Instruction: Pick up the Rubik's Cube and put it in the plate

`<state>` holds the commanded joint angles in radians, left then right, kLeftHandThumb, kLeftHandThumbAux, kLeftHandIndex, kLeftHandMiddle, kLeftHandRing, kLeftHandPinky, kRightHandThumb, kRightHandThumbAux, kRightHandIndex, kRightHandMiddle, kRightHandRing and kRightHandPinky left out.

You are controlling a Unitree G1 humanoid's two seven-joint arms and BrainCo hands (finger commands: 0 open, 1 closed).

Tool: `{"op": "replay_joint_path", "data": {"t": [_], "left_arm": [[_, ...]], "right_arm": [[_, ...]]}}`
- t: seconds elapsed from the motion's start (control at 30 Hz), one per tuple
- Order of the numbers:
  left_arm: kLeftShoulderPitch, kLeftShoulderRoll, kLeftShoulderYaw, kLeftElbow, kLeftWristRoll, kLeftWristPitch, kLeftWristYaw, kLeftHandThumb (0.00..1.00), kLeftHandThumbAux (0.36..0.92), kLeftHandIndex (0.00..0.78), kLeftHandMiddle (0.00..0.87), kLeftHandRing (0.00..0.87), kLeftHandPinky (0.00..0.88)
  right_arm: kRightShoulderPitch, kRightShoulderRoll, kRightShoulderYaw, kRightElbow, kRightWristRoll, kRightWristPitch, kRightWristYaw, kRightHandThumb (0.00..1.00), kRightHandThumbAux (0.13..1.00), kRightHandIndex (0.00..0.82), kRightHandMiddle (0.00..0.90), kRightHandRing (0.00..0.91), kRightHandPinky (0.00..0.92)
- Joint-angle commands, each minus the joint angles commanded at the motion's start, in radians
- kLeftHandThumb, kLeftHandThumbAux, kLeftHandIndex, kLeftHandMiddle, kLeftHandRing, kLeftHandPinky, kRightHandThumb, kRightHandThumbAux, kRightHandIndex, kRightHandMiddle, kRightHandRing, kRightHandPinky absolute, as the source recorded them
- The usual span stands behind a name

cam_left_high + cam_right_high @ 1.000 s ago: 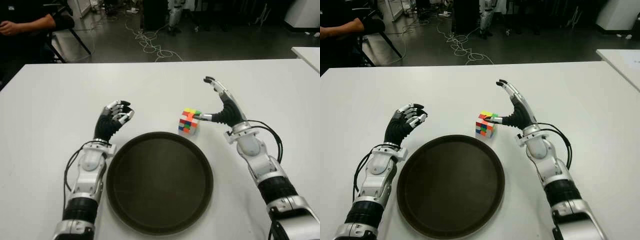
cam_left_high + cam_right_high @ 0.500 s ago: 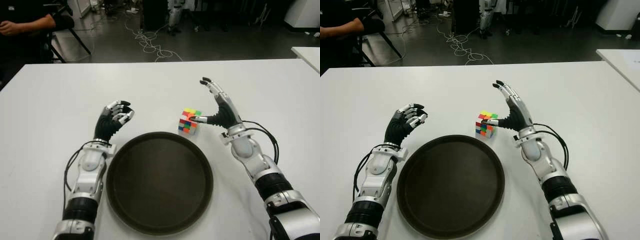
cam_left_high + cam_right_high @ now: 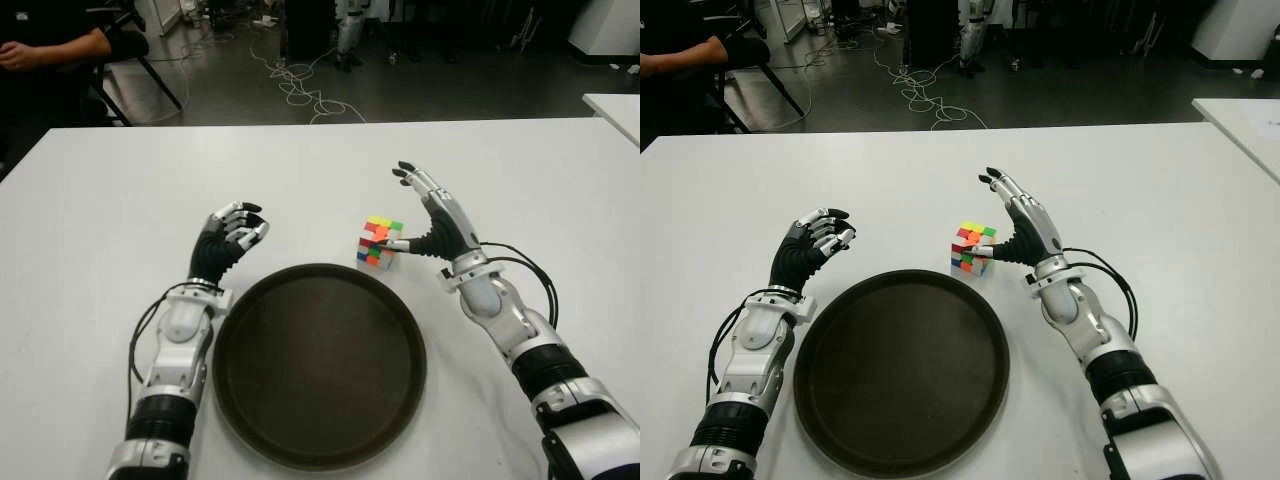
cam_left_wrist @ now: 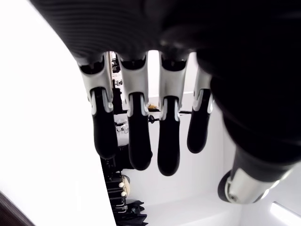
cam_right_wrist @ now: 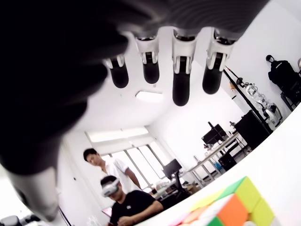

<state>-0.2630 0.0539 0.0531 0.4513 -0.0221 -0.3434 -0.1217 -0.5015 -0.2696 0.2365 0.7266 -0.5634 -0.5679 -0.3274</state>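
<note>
The Rubik's Cube (image 3: 377,242) stands on the white table (image 3: 100,200) just beyond the far right rim of the round dark plate (image 3: 319,365). My right hand (image 3: 425,215) is close beside the cube on its right, fingers spread and raised, thumb tip in front of the cube in the view, not yet touching it. In the right wrist view the cube (image 5: 230,208) shows at the lower edge, below the extended fingers (image 5: 181,75). My left hand (image 3: 228,235) shows left of the plate's far rim, its fingers loosely curled and holding nothing.
A person sits at the far left beyond the table (image 3: 55,45). Cables lie on the floor behind the table (image 3: 300,85). Another white table's corner (image 3: 615,105) shows at the right.
My right hand has drawn in closer to the cube and its fingers have lowered a little. The cube, plate and left hand have not moved.
</note>
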Motion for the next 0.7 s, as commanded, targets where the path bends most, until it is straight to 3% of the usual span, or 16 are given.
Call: {"op": "replay_joint_path", "data": {"t": [0.57, 0.7], "left_arm": [[0.008, 0.003, -0.011, -0.031, 0.017, 0.033, 0.01, 0.823, 0.684, 0.364, 0.491, 0.473, 0.506], [0.008, 0.006, -0.013, -0.035, 0.021, 0.039, 0.01, 0.824, 0.683, 0.364, 0.497, 0.48, 0.513]], "right_arm": [[-0.093, -0.061, 0.079, 0.025, -0.102, 0.074, 0.022, 0.0, 0.7, 0.128, 0.151, 0.192, 0.249], [-0.107, -0.066, 0.089, 0.031, -0.114, 0.075, 0.006, 0.0, 0.737, 0.142, 0.17, 0.209, 0.27]]}}
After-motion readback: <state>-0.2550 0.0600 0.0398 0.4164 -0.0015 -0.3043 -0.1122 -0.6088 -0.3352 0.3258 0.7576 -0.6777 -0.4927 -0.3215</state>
